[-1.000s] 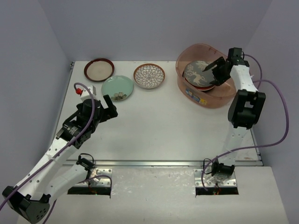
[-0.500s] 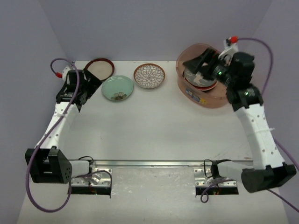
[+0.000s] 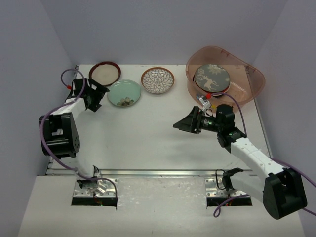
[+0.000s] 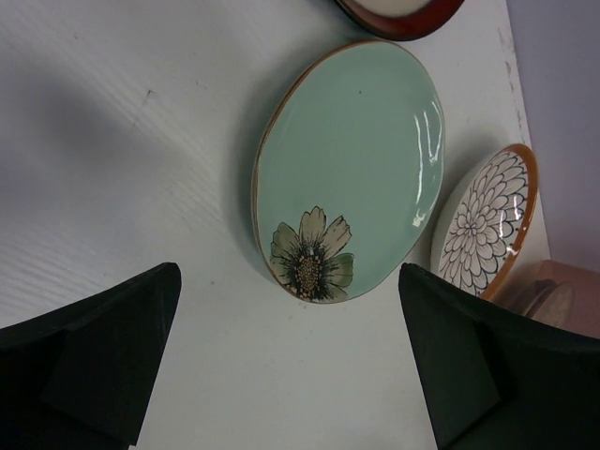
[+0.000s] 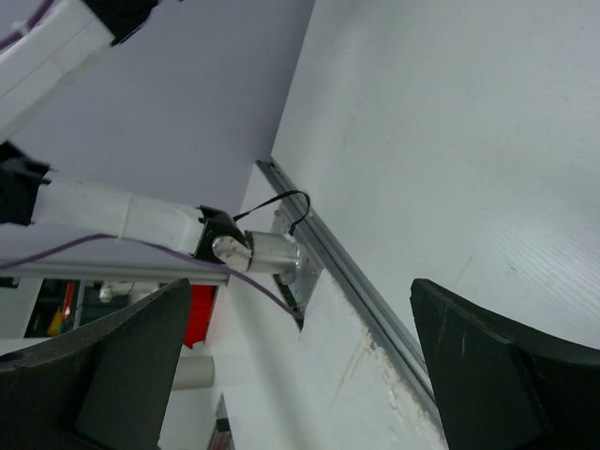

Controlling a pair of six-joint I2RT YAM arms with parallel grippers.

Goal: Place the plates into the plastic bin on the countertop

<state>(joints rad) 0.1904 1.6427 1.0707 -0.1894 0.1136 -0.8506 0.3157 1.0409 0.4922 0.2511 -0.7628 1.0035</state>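
Left pincer [image 3: 98,95] stood apart just beside the mint green plate [image 3: 124,93]. Right pincer [image 3: 181,125] stood apart above the worktop [image 3: 148,133], holding nothing. The grey deer plate [image 3: 211,78] lay inside the plastic bin [image 3: 249,81].

We see the left arm [image 3: 71,106] and right arm [image 3: 252,155] in white shells with black joint blocks. A purple cable [image 3: 62,76], red-tipped, loops along each. The left end effector [image 3: 98,93] and right end effector [image 3: 180,123] carry broad matte black fingers [image 4: 103,366].
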